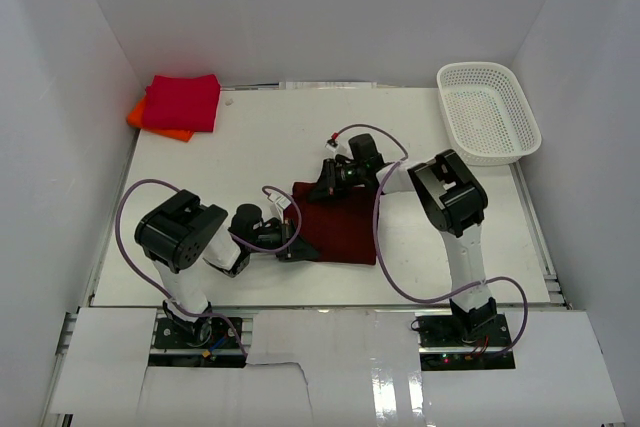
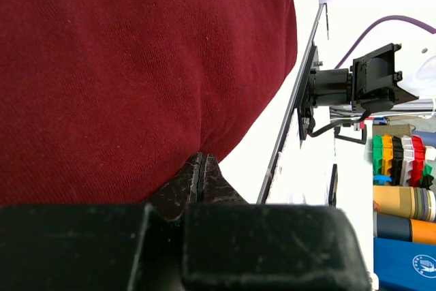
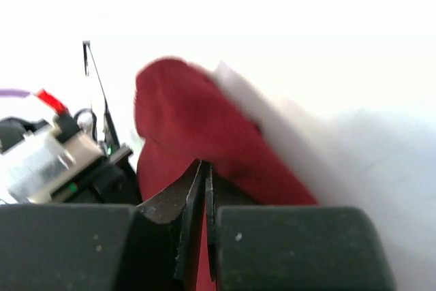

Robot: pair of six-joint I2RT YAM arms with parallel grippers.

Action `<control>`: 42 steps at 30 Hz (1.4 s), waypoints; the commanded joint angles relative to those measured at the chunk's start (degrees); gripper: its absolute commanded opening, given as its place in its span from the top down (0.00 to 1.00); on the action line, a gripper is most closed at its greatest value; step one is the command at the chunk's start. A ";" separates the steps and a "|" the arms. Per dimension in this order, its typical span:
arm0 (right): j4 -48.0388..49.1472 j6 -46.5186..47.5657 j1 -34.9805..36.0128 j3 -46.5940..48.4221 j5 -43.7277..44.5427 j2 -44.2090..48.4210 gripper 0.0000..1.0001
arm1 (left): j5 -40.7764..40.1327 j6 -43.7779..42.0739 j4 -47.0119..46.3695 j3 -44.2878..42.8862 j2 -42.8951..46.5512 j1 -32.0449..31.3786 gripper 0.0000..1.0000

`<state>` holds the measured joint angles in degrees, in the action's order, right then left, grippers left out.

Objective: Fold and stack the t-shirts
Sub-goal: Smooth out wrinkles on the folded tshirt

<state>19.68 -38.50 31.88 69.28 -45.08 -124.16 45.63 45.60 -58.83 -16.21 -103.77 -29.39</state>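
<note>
**Both grippers pinch one edge of the maroon shirt**

The left gripper (image 2: 201,165) has its jaws pressed together on the near-left corner of the maroon shirt (image 1: 340,229). The right gripper (image 3: 204,172) is clamped on the far-left corner, with red cloth showing between its jaws. Holding both corners of one edge probably lets the pair carry that edge across as a straight line, so the fold lands even.

The shirt lies mid-table as a compact rectangle, so this looks like one of the later folds. Both arms are bent low with their wrists close to the table (image 1: 230,147). The left arm reaches rightward from its base, and the right arm reaches leftward over the cloth.

At the far-left corner, the red shirt (image 1: 182,100) sits folded on the orange shirt (image 1: 140,115). That is the stack this shirt should join. The basket (image 1: 488,112) stands well apart at the far right.
</note>
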 commanded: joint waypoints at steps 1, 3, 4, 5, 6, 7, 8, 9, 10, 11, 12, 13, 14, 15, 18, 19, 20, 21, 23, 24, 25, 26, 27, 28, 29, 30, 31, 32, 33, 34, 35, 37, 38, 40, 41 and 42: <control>1.59 2.46 -1.82 5.16 0.87 -1.61 0.92 | -1.59 -2.54 4.33 0.91 0.50 -0.06 1.00; 0.45 2.99 -2.43 8.50 1.05 -2.31 0.92 | -1.51 -2.63 4.42 1.09 0.49 -0.06 1.00; -0.08 3.60 -2.61 9.73 0.96 -3.27 0.92 | -1.42 -2.54 4.34 1.00 0.32 -0.06 1.00; -0.95 3.70 -2.87 11.04 0.78 -3.72 0.92 | -1.33 -2.54 4.42 1.00 0.23 -0.06 1.00; -1.48 3.87 -3.05 13.41 0.78 -4.16 0.92 | -1.24 -2.54 4.34 0.83 0.14 -0.06 1.00; -1.58 3.96 -3.05 14.47 0.70 -5.03 0.92 | -1.15 -2.54 4.34 0.83 0.14 -0.06 1.00; -1.92 3.96 -3.31 15.62 0.52 -5.39 0.92 | -0.98 -2.45 4.34 0.83 0.14 -0.06 1.00; -2.28 3.96 -3.49 17.89 -0.09 -5.74 0.92 | -0.89 -2.45 4.42 0.74 -0.03 -0.06 1.00; -2.71 3.87 -3.66 18.78 -0.27 -6.18 0.92 | -0.98 -2.36 4.34 0.83 0.05 -0.06 1.00; -3.24 3.87 -4.01 19.57 -0.45 -6.01 0.92 | -0.89 -2.36 4.51 0.83 0.14 -0.06 1.00; -4.55 3.96 -4.10 20.36 -0.62 -5.75 0.92 | -0.80 -2.28 4.51 0.83 0.23 -0.06 1.00; -5.52 4.40 -4.10 20.46 -0.54 -4.44 0.92 | -0.80 -2.27 4.51 0.83 0.32 -0.06 1.00; -6.58 5.70 -4.10 20.20 -0.36 -3.56 0.92 | -0.80 -2.27 4.60 0.74 0.58 -0.06 1.00; -8.59 6.24 -4.10 19.33 -0.01 -1.81 0.92 | -0.89 -2.27 4.69 0.74 0.76 -0.06 1.00; -10.10 7.30 -4.10 16.52 -0.62 1.45 0.92 | -1.15 -2.36 5.04 0.65 1.11 -0.06 1.00; -10.10 7.39 -4.10 14.16 -0.71 2.16 0.92 | -1.15 -2.45 5.13 0.65 1.11 -0.06 1.00; -10.10 7.39 -4.10 13.09 -1.15 2.78 0.92 | -1.15 -2.45 5.04 0.65 1.20 -0.06 1.00; -9.84 7.39 -4.10 11.95 -1.41 3.91 0.92 | -1.24 -2.45 5.13 0.65 1.11 -0.06 1.00; -8.35 7.13 -4.02 8.52 -1.59 4.80 0.92 | -1.15 -2.54 5.13 0.65 1.02 -0.14 1.00; -7.82 6.86 -4.02 7.72 -2.20 5.24 0.92 | -1.15 -2.54 5.13 0.56 0.85 -0.06 1.00; -6.86 6.60 -4.02 7.02 -2.55 5.33 0.92 | -1.15 -2.54 5.13 0.48 0.93 -0.14 1.00; -6.59 6.34 -3.93 5.97 -3.25 5.42 0.92 | -1.15 -2.54 5.13 0.47 0.85 -0.06 1.00; -6.24 5.90 -3.84 5.61 -3.69 5.24 0.92 | -1.15 -2.54 5.13 0.47 0.76 -0.06 1.00; -5.89 5.72 -3.41 5.35 -4.22 5.07 0.92 | -1.15 -2.63 5.13 0.39 0.76 -0.06 1.00; -5.54 5.63 -3.14 5.34 -5.01 4.89 0.92 | -1.24 -2.54 5.13 0.30 0.76 -0.06 1.00; -5.53 5.54 -2.88 5.34 -5.19 4.46 0.92 | -1.15 -2.63 5.21 0.30 0.67 -0.06 1.00; -5.53 5.54 -2.44 5.52 -5.37 4.19 0.92 | -1.15 -2.63 5.21 0.21 0.58 -0.06 1.00; -5.18 5.37 -2.17 5.69 -5.72 3.84 0.92 | -1.24 -2.63 5.21 0.21 0.50 -0.06 1.00; -5.09 5.19 -2.00 6.13 -6.24 3.05 0.92 | -1.15 -2.63 5.30 0.12 0.49 -0.14 1.00; -5.09 4.93 -1.65 6.40 -6.34 2.61 0.92 | -1.15 -2.63 5.39 0.04 0.41 -0.06 1.00; -4.48 4.75 -1.47 6.75 -7.03 2.08 0.92 | -1.15 -2.63 5.39 0.04 0.49 -0.06 1.00; -4.39 4.31 -0.94 7.71 -7.48 0.76 0.92 | -1.24 -2.63 5.56 0.12 0.58 -0.06 1.00; -4.30 4.22 -0.77 8.06 -7.83 0.41 0.92 | -1.33 -2.63 5.57 0.21 0.67 -0.06 1.00; -4.65 4.14 -0.41 9.38 -8.01 -0.73 0.92 | -1.33 -2.63 5.74 0.12 0.58 -0.06 1.00; -5.26 4.31 -0.41 10.17 -8.53 -2.04 0.92 | -1.24 -2.80 5.74 0.12 0.58 -0.06 1.00; -5.88 4.40 -0.24 10.87 -8.79 -2.66 0.92 | -1.24 -2.80 5.83 0.12 0.50 -0.06 1.00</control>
<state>13.41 -34.13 31.31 76.66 -51.40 -124.79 45.69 45.41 -57.36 -16.51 -103.37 -29.39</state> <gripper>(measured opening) 0.078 0.021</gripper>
